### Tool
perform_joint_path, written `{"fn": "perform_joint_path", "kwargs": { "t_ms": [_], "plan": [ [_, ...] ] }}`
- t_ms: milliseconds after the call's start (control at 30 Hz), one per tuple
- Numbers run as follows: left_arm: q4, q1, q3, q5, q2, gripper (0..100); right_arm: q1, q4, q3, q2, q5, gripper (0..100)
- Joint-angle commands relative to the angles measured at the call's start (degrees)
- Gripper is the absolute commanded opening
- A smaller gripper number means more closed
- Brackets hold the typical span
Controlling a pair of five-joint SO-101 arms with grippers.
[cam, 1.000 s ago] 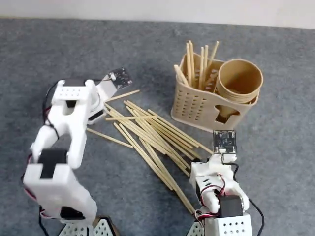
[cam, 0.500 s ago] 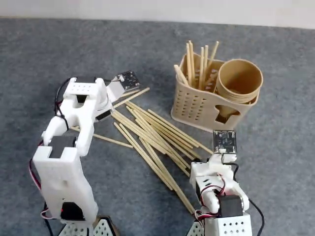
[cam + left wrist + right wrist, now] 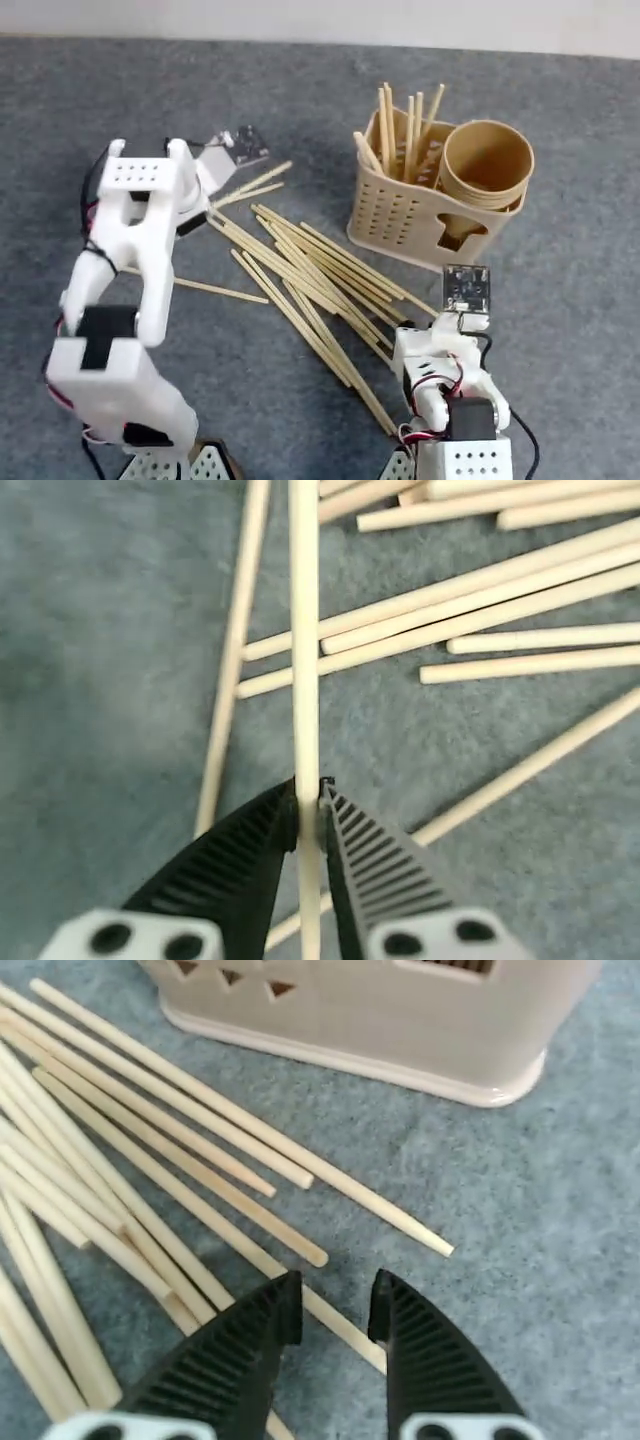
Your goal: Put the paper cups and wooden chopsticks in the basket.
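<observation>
Left tool (image 3: 310, 800) clamped on one wooden chopstick (image 3: 303, 630). Right tool (image 3: 335, 1305) jaws apart above loose chopsticks (image 3: 310, 275) mid-tabletop (image 3: 560, 100). Basket (image 3: 400, 225) toward far right corner holds paper cups (image 3: 487, 165).

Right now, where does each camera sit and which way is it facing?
High: fixed above, looking down on basket and sticks; left arm, right arm show.
Left wrist: looks down past the left claw, shut on one stick.
Right wrist: looks past the open right claw toward the basket.
High and right wrist share the basket.
</observation>
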Motion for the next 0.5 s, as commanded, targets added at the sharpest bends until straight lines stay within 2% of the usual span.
{"fn": "perform_joint_path", "kwargs": {
  "t_ms": [0,367,467],
  "plan": [
    [0.8,0.3,-1.9,8.2,-9.9,0,0.7,-0.3,4.2,-0.7,-0.3,12.3],
    [0.8,0.9,-2.0,23.5,-28.3,0,0.7,-0.3,4.2,-0.7,-0.4,12.3],
    [0.8,2.9,-2.0,31.8,-32.1,0,0.7,-0.3,4.2,-0.7,-0.4,12.3]
  ]
}}
